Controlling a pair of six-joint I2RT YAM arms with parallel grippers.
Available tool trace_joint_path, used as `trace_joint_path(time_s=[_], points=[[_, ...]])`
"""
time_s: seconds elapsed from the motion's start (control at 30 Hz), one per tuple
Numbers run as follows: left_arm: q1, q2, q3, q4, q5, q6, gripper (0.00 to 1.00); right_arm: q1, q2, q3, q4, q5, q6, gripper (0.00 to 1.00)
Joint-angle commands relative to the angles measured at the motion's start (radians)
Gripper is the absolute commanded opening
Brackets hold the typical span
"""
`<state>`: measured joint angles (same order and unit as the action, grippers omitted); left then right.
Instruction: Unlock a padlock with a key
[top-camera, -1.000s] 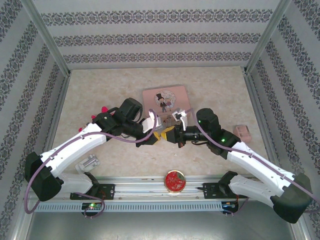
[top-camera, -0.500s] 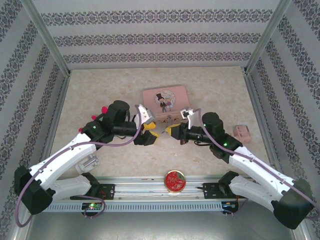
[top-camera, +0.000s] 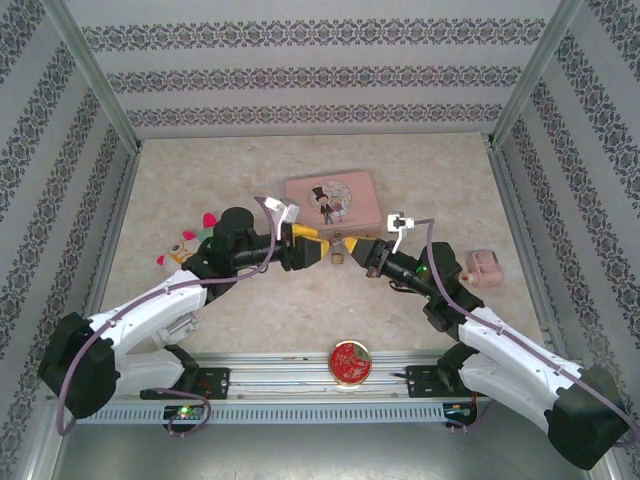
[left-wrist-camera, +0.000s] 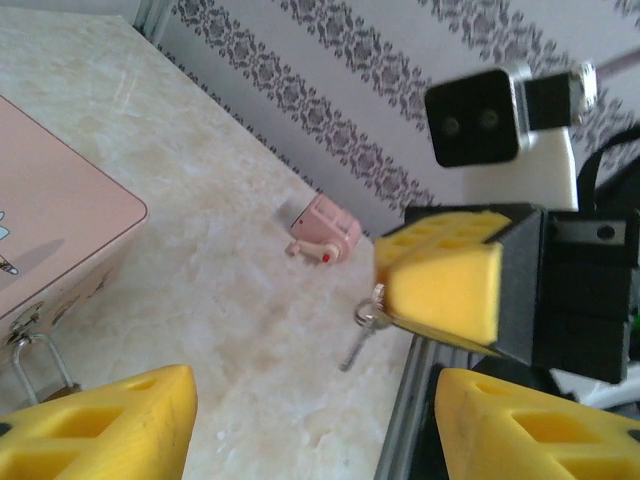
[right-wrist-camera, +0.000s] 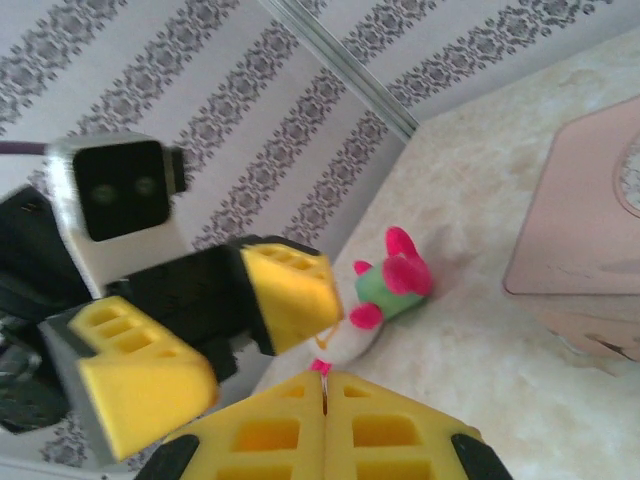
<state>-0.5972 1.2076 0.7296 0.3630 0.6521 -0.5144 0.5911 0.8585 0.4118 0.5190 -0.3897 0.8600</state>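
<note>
While R end effector pinches key | L end effector spread

Tabletop: beige, marbled. Walls: pale stripes with bands of dark floral ornament. Box: pink, with a cartoon figure in a black top hat. Tin: red. Toy: pink, green, white. Left tool and right tool: yellow pads, black bodies. Key: silvery.

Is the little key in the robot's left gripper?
No, the key sticks out of the shut right gripper, while the left gripper stands open with nothing between its fingers.
</note>
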Motion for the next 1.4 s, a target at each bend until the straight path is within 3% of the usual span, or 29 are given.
trace_joint_path(time_s=[0.0,0.1,0.23,0.83,1.3,1.37], points=[[0.029,0.039,-0.017,0.243,0.066,-0.184,0.63,-0.005,0.020,0.004,0.125,-0.004,0.066,0.00],[0.038,0.075,-0.025,0.314,0.091,-0.241,0.61,-0.004,0.048,0.001,0.184,-0.014,0.092,0.00],[0.040,0.113,-0.029,0.406,0.140,-0.293,0.52,-0.005,0.085,0.004,0.244,-0.021,0.118,0.00],[0.044,0.116,-0.035,0.396,0.178,-0.272,0.35,-0.004,0.176,0.026,0.365,-0.047,0.164,0.00],[0.063,0.101,-0.043,0.384,0.192,-0.260,0.01,-0.001,0.218,0.016,0.411,-0.050,0.182,0.00],[0.066,0.087,-0.040,0.356,0.196,-0.242,0.00,-0.001,0.221,0.015,0.407,-0.054,0.180,0.00]])
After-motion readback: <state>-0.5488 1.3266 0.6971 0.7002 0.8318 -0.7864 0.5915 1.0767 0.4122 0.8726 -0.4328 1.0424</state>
